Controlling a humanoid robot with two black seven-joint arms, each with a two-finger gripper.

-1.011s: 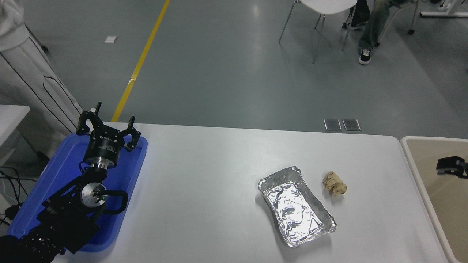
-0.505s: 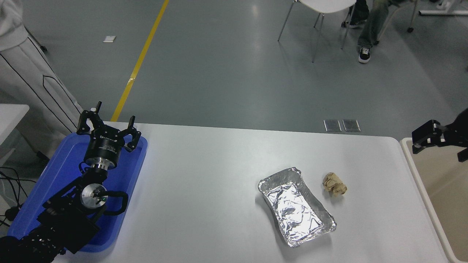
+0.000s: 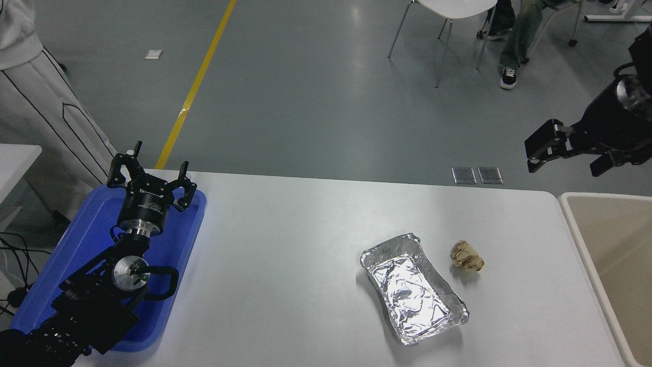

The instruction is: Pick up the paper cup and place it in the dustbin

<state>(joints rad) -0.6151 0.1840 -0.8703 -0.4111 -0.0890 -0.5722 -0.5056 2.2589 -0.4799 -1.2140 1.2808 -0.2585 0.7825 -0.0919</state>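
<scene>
Your right gripper (image 3: 565,153) hangs high above the bin (image 3: 570,214), fingers spread apart, holding nothing. You can't see the paper cup anywhere. Left gripper (image 3: 150,178) sits parked over the blue tray (image 3: 66,255), fingers spread. Foil tray (image 3: 412,288) and paper ball (image 3: 466,256) lie on the table (image 3: 285,244).

The dustbin (image 3: 586,244) stands at the far right, just off the table's right end, cut by the picture's edge. It is a large beige plastic bin with a pale rounded rim and smooth tan walls, open at the top. The part of its inside that shows looks bare. The paper cup may lie in the hidden part; none shows.
</scene>
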